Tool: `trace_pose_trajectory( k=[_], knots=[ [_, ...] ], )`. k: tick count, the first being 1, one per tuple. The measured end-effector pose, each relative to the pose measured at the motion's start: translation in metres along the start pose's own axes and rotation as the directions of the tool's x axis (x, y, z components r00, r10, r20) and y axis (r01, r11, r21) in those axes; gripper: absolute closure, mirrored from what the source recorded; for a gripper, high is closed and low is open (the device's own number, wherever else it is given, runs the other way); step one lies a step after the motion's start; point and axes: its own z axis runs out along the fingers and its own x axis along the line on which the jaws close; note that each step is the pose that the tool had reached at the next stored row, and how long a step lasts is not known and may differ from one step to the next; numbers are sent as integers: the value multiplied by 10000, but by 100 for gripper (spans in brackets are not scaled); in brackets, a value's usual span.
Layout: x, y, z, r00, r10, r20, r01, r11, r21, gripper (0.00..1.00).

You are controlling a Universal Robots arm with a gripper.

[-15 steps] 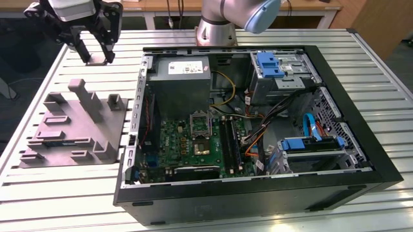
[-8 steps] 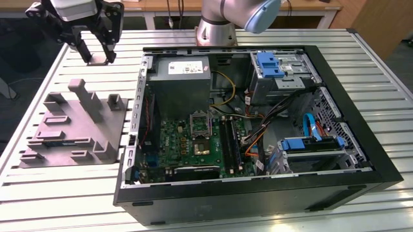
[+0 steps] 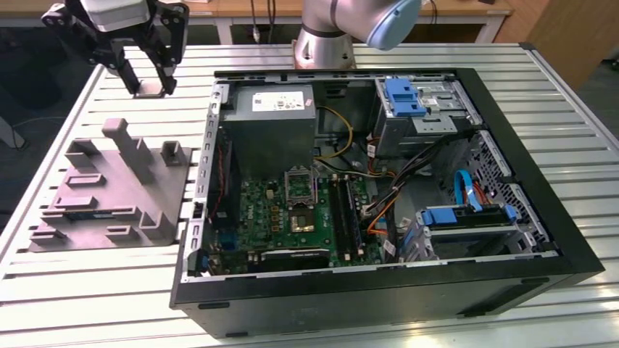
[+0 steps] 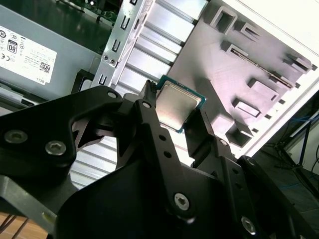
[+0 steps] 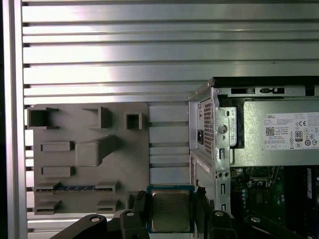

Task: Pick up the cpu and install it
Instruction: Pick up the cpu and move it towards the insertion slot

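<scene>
Status: cpu (image 4: pixel 177 107) in grip, install not done

Pick step reads as complete. End effector (image 3: pixel 151 85) sits in the upper left of the exterior view, above the bench (image 3: pixel 97 304), with its fingers pinching the cpu by two opposite edges. Both wrist views show the chip's silvery top facing the camera and the green rim visible around it; it looks square in the grip, not tilted. It touches nothing but the fingers.

Grey tray (image 3: pixel 106 188) lies below and toward the frame's lower left; the chip is off it.

Remaining, as judged from this: the whole install. Socket (image 3: pixel 303 216) on the green motherboard (image 3: pixel 271 225) is well apart from the chip, inside the open computer case (image 3: pixel 387 297), toward the centre of the exterior view.

Edges and room:
- Case's left wall stands between the end effector and the board, so its upper rim is the edge to mind.
- Tray's upright posts rise near the end effector, on the exterior view's left.
- Power supply (image 3: pixel 275 116) sits just beyond the socket, toward the frame's top.
- Memory slots run just beside the socket on the exterior view's right, with loose cables (image 3: pixel 387 196) further right.
- Space directly over the socket looks open; the case has no cover on.
</scene>
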Motion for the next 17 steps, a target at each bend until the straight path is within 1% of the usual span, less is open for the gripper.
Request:
trace_pose_trajectory(
  k=[17],
  knots=[
    [-88, 4, 2, 10000, 1, 0, -1, 10000, -1, 53]
  ],
)
